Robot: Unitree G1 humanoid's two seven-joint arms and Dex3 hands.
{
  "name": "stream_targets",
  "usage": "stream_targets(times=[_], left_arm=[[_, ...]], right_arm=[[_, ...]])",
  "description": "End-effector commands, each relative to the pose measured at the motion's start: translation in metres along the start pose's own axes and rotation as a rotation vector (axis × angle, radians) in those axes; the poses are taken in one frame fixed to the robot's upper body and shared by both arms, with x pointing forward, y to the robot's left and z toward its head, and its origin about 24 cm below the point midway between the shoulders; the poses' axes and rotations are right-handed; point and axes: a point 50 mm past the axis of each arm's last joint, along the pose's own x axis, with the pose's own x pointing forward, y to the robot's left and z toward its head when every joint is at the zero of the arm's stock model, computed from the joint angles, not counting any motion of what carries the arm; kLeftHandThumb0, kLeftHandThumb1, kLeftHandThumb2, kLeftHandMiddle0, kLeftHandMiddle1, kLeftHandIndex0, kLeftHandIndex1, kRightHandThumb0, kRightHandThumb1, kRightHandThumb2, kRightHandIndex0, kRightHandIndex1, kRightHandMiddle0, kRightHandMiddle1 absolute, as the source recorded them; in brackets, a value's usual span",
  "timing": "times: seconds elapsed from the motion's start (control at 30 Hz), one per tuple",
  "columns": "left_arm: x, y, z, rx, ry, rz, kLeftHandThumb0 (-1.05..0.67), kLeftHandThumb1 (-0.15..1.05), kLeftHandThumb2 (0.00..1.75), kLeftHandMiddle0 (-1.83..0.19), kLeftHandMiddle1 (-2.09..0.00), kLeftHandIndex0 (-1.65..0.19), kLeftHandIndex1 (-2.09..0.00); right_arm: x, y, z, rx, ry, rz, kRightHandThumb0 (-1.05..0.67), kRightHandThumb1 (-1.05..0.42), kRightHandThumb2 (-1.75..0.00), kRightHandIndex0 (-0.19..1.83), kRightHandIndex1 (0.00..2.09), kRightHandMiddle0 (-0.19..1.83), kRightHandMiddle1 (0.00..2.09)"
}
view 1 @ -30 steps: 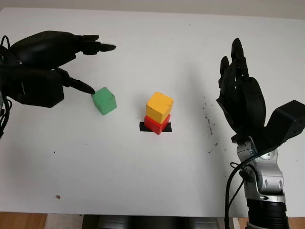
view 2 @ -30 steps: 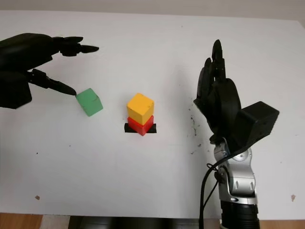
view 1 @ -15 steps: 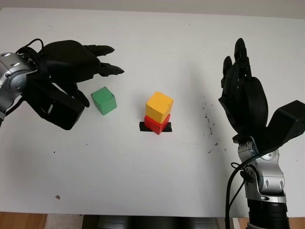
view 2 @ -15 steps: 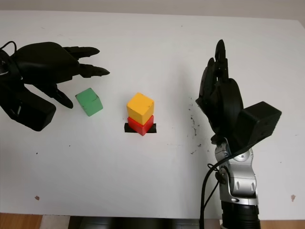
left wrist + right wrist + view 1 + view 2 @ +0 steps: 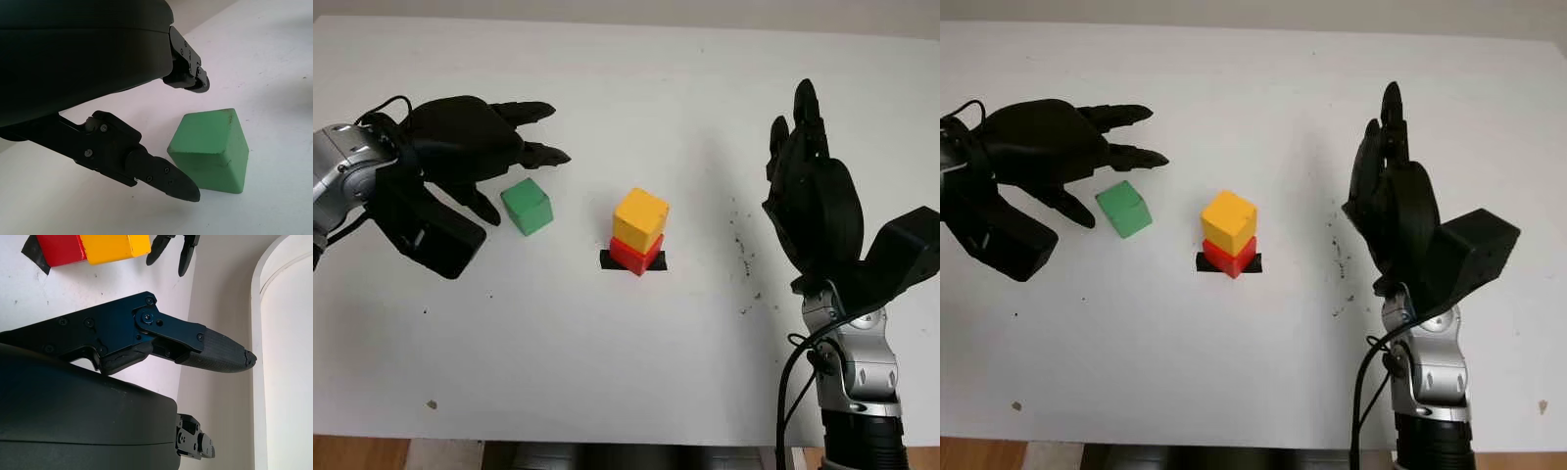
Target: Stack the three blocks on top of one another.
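A green block [image 5: 527,206] lies alone on the white table [image 5: 607,352], left of centre. My left hand [image 5: 514,166] hovers around it, open, with two fingers past its far side and the thumb at its near left; no finger touches the green block [image 5: 210,149]. At the middle, a yellow block [image 5: 640,219] sits on a red block [image 5: 635,256], which stands on a black tape mark [image 5: 607,260]. My right hand [image 5: 808,196] is held about level at the right of the stack, open and holding nothing.
Dark specks [image 5: 742,257] dot the table between the stack and the right hand. A small brown mark [image 5: 432,403] lies near the table's front left edge. Beyond the table's far edge stands a white wall [image 5: 288,357].
My left hand has swung right and closed in around the green block, its thumb dropping to the block's near left side. The block, the stack and the right hand have stayed put.
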Motion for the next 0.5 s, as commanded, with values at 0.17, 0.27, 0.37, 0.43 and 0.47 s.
stream_targets(times=[0.17,0.27,0.37,0.43,0.47], left_arm=[[0.004,-0.001,-0.002,0.005,-0.023,0.058,-0.58,0.91,0.06,-0.02,-0.06,-0.52,-0.40],[0.006,-0.004,-0.001,0.028,-0.029,0.046,-0.60,0.92,0.06,-0.02,-0.05,-0.39,-0.69],[0.007,-0.007,0.000,0.042,-0.032,0.033,-0.60,0.92,0.05,0.00,-0.05,-0.32,-0.83],[0.008,-0.009,0.001,0.040,-0.031,0.023,-0.60,0.92,0.05,0.00,-0.05,-0.32,-0.86],[0.008,-0.009,0.001,0.043,-0.033,0.023,-0.59,0.91,0.05,-0.01,-0.05,-0.32,-0.87]], right_arm=[[-0.003,-0.003,-0.002,-0.001,-0.001,-0.006,-0.74,-1.05,-0.75,-0.19,0.00,-0.19,0.00],[-0.002,-0.004,-0.001,0.004,-0.002,-0.011,-0.74,-1.05,-0.75,-0.19,0.00,-0.19,0.00],[-0.002,-0.006,0.002,-0.001,-0.010,-0.022,-0.75,-1.05,-0.75,-0.19,0.00,-0.19,0.00],[-0.002,-0.007,0.003,-0.009,-0.015,-0.030,-0.75,-1.05,-0.75,-0.19,0.00,-0.19,0.00],[-0.002,-0.008,0.003,-0.011,-0.016,-0.032,-0.75,-1.05,-0.75,-0.19,0.00,-0.19,0.00]])
